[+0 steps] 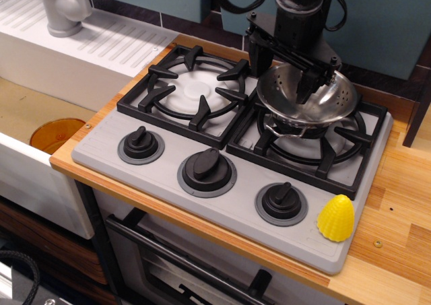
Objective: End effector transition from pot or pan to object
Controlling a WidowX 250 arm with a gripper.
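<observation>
The steel bowl (308,96) with drain holes sits slightly tilted on the right burner grate, a thin wire handle at its front left. My black gripper (301,83) comes down from the back. One finger (308,84) reaches inside the bowl near its far rim, and the other parts stay behind the rim. I cannot tell whether the jaws clamp the rim or stand apart from it. The yellow ribbed corn-like dome (336,218) stands on the stove's front right corner, right of the rightmost knob and well in front of the gripper.
The grey stove top (101,158) carries a bare left burner grate (194,93) and three black knobs (206,170) along the front. An orange bowl (55,134) lies in the sink at left, with a grey faucet (64,9) behind. The wooden counter (397,211) extends to the right.
</observation>
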